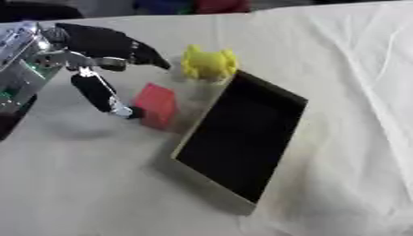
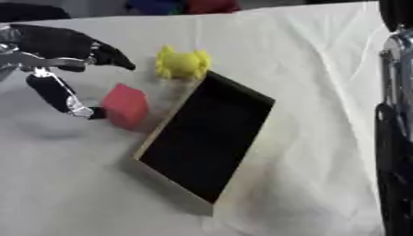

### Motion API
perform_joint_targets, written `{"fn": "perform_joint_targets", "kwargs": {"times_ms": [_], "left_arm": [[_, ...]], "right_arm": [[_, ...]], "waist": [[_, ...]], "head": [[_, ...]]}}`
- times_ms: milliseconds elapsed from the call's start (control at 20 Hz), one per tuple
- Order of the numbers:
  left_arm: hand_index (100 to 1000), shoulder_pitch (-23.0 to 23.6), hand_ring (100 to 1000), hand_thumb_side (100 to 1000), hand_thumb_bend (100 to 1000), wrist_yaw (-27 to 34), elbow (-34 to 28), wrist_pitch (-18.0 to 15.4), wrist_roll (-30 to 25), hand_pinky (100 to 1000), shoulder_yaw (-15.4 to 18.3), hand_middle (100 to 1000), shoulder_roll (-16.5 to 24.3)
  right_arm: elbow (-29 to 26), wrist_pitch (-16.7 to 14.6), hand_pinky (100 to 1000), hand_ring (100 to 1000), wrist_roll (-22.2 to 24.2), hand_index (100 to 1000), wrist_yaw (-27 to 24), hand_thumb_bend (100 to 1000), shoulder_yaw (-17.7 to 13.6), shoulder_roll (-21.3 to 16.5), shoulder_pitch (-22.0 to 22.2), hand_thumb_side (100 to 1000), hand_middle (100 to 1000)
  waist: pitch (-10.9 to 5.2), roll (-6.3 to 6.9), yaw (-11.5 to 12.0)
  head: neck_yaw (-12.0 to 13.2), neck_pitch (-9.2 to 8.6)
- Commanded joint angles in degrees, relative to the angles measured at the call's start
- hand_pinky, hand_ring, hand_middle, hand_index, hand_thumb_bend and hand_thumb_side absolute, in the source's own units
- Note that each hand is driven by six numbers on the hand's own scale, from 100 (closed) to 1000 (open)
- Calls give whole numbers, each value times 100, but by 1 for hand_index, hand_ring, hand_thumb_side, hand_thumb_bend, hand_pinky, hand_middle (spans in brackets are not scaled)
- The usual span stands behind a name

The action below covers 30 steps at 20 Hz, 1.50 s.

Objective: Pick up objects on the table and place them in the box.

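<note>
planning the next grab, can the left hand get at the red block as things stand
Probably yes. The left hand is open right beside the red block, thumb tip at its left face, with nothing between them. The box lies on the block's far side, out of the way.

Your desk (image 1: 339, 69) wears a creased white cloth; beyond its far edge sit blurred blue (image 1: 161, 5) and red shapes (image 1: 219, 4).

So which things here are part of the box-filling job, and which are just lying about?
Job: red block; yellow toy; box; left hand, open by the block.

Lying about: white cloth; blue and red shapes at the far edge.
</note>
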Motion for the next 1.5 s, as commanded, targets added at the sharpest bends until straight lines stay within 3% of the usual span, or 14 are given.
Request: {"fn": "perform_joint_targets", "kwargs": {"times_ms": [50, 750, 1150, 1500], "left_arm": [[1000, -125, 893, 604, 484, -145, 17, -520, -339, 835, 3, 884, 50], [1000, -162, 897, 616, 529, -656, 435, -790, -265, 834, -106, 884, -64], [957, -179, 886, 509, 447, -798, 602, -900, -212, 821, -140, 864, -117], [880, -206, 833, 494, 393, -757, 650, -870, -1, 779, -121, 786, -161]], "right_arm": [[-112, 23, 842, 779, 1, 735, -55, 100, -36, -49, -72, 898, 559], [-107, 41, 843, 776, -15, 737, -78, 100, -61, -48, -84, 898, 552], [-90, 38, 843, 776, -17, 737, -87, 100, -75, -46, -94, 899, 551], [-91, 45, 844, 777, -12, 738, -94, 100, -86, -38, -82, 901, 550]], "waist": [[-99, 3, -10], [-60, -13, -40], [-36, -27, -58], [-33, -28, -72]], "head": [[-8, 44], [34, 21], [34, 21], [27, 13]]}}
